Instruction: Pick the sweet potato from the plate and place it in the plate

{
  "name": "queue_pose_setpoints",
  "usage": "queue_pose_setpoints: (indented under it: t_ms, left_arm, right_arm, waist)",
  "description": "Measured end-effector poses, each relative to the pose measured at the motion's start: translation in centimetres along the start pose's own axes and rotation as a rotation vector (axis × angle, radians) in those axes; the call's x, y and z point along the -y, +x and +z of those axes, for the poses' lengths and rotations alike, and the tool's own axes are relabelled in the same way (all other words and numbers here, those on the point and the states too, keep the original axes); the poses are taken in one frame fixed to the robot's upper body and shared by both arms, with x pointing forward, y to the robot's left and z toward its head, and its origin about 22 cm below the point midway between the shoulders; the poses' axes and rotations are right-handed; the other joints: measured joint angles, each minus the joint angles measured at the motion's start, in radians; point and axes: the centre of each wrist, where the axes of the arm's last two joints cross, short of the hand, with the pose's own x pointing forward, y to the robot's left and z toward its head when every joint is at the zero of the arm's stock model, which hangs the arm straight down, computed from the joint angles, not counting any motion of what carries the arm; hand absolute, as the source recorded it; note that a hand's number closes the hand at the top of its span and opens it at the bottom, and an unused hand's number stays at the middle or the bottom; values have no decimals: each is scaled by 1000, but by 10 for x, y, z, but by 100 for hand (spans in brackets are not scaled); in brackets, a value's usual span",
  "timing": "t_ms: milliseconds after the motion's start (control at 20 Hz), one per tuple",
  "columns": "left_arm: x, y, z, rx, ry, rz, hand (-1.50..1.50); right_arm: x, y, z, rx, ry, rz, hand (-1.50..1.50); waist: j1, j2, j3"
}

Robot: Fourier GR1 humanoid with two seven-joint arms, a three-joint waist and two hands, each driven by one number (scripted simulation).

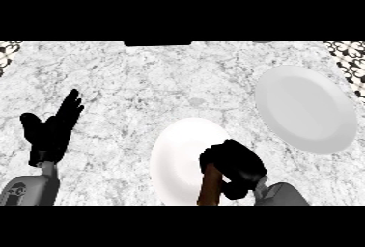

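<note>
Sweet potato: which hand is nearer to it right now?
Right. The right hand is curled round the sweet potato over the near plate. The left hand is open, fingers up, well off to that plate's left, touching neither.

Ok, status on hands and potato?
Right hand shut on potato at near plate. Left hand open, resting at left. Nothing blocking far plate.

Upper end of sweet potato hidden under curled right hand; near plate lower rim cut by view edge.
</note>
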Motion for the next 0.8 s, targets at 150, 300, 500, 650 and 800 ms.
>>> queue_pose_setpoints:
  t_ms: [150, 300, 500, 650, 800]
  left_arm:
    - [1, -3, 0, -4, -6, -1, 0]
    - [-2, -2, 1, -6, -7, 2, 0]
    - [0, -2, 0, -7, -5, 1, 0]
    - [4, 0, 0, 2, -12, 2, 0]
    - [7, -2, -1, 8, -24, -1, 0]
  right_arm:
    - [12, 0, 24, 6, -189, 2, 150]
    - [30, 5, 44, -9, -412, 8, 150]
    - [47, 7, 80, -74, -650, 23, 150]
    - [58, 3, 103, -143, -763, 0, 150]
    - [71, -10, 118, -201, -826, -65, 150]
  waist:
    - [-3, 2, 0]
    - [-3, 1, 0]
    - [-3, 2, 0]
    - [10, 5, 0]
    - [20, 8, 0]
